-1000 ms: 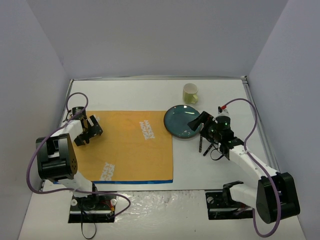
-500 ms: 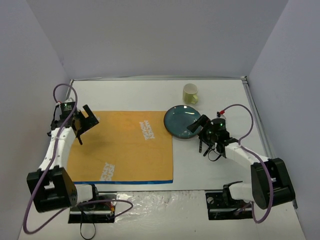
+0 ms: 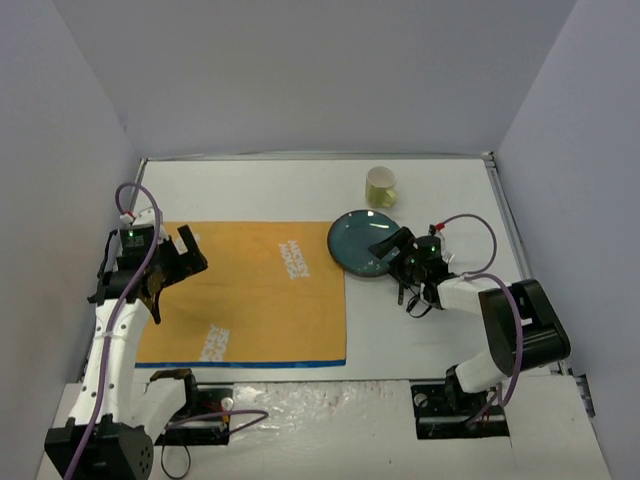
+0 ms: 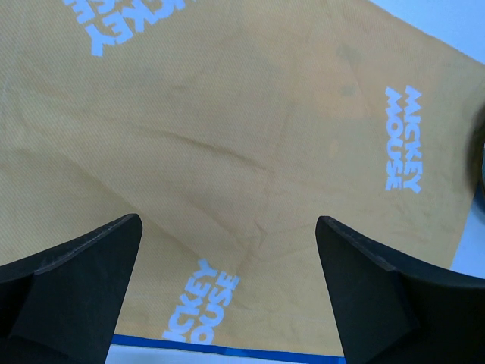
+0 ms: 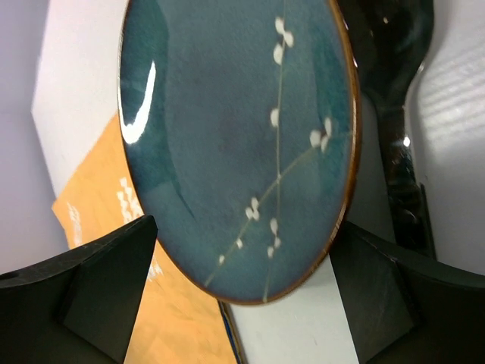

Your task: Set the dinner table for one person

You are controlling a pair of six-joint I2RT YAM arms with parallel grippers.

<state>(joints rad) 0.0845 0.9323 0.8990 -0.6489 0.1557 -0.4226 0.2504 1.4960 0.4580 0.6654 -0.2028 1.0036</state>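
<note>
The white dinner table [image 3: 440, 345] carries an orange-yellow placemat [image 3: 250, 290] with a blue edge on its left half. A teal plate [image 3: 356, 243] lies just off the mat's right edge, and a pale green cup [image 3: 380, 187] stands behind it. My left gripper [image 3: 186, 256] is open and empty above the mat's left part; its wrist view shows only mat [image 4: 227, 136] between the fingers [image 4: 76, 284]. My right gripper [image 3: 388, 247] is open at the plate's right rim. In the right wrist view the plate [image 5: 235, 136] fills the gap, its near rim between the fingers [image 5: 91, 288].
Dark cutlery [image 3: 402, 292] lies on the table under my right wrist. A dark glossy spoon [image 5: 398, 98] shows beside the plate. Grey walls enclose the table on three sides. The arm bases stand on a foil strip [image 3: 320, 410] at the near edge.
My left arm has swung and lifted, with its open gripper still over the mat's left part. My right gripper has crept left and closer to the plate's rim.
</note>
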